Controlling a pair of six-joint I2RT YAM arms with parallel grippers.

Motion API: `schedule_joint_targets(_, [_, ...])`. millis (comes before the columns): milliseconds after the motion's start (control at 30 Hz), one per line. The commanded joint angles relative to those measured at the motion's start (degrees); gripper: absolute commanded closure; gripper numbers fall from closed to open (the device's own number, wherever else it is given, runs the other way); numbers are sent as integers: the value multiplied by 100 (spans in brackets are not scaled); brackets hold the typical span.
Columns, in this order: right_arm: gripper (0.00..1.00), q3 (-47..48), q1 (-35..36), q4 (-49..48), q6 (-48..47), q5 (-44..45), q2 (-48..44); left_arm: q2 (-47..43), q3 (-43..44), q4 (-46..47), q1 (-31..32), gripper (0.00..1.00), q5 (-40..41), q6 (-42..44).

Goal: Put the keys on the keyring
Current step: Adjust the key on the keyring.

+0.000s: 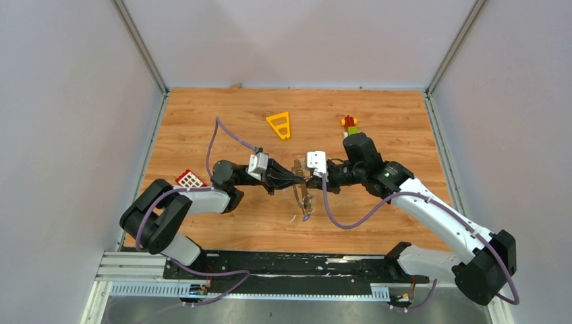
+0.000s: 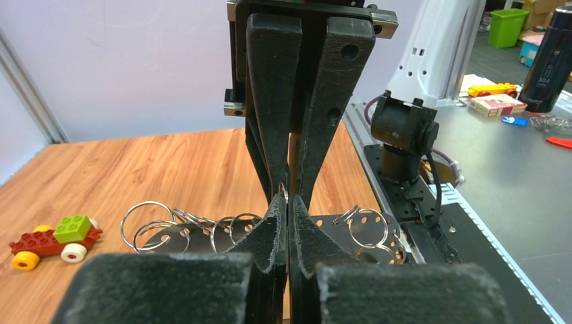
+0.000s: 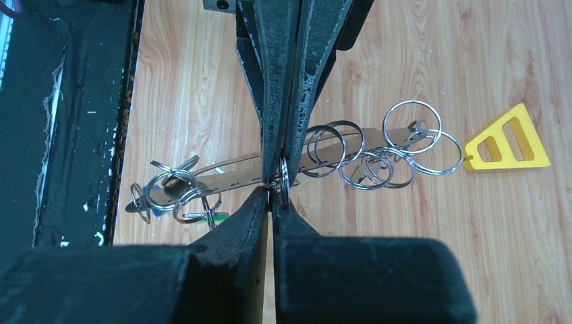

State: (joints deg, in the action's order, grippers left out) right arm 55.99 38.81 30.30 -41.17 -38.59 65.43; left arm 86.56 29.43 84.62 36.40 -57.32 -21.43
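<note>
1. The left jaws and the right jaws meet tip to tip over the table (image 1: 202, 121). Both are clenched, and both pinch the same small split ring (image 3: 282, 179) at their tips.
2. The keyring (image 3: 236, 177), a long flat silver loop, runs crosswise right at the pinch and sticks out to both sides of the jaws. The pinched ring seems to hang round it, though the fingers hide the joint.
3. The keys (image 3: 202, 216), with blue and green tags, bunch at the end of the keyring on the arm-base side of the jaws. A cluster of bare rings (image 3: 378, 152) crowds the opposite side.
4. Risk: two grips on one thin wire leave little purchase. If either arm pulls off-line, the ring would likely twist and snap out of one pair of jaws.
5. Risk: clamped flat, the ring's coils probably cannot part, so a key would find no gap to enter.
6. Risk: the long keyring acts as a lever, so any swing may drag the keys or tangle the bare rings with them.
7. Risk: the tips are so close that they could collide if both arms advance together.
</note>
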Motion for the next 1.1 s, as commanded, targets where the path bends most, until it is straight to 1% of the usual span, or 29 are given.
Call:
schedule_joint_targets(0, [98,-75,-19,-534,298,-289,-170,-244,261,740,87,100,144,-104])
schedule_joint_targets(100, [90,-36,-15,-480,343,-320,-184,-234,265,740,87,100,131,-79])
schedule_joint_targets(233, [73,-156,-51,-412,202,8,-461,-304,202,742,87,100,119,-41])
schedule_joint_targets(367, [61,-124,-116,-217,14,144,-873,-316,198,740,87,100,51,-65])
schedule_joint_targets(433, [59,-79,-112,-154,-11,211,-1012,-292,218,741,86,100,-38,-80])
schedule_joint_targets(500, [60,-22,-113,-112,-14,217,-1088,-260,246,740,87,100,-116,-120])
schedule_joint_targets(600, [62,91,-114,4,-29,107,-1024,-231,264,740,91,100,-160,-149])
schedule_joint_targets(700, [62,89,-111,79,-81,-4,-891,-249,278,740,87,100,-174,-192])
schedule_joint_targets(967, [54,-232,-115,-235,152,-329,-644,-324,293,740,117,100,-146,-235])
schedule_joint_targets(1067, [49,-236,-115,-262,274,-481,-514,-347,275,741,129,100,-57,-202])
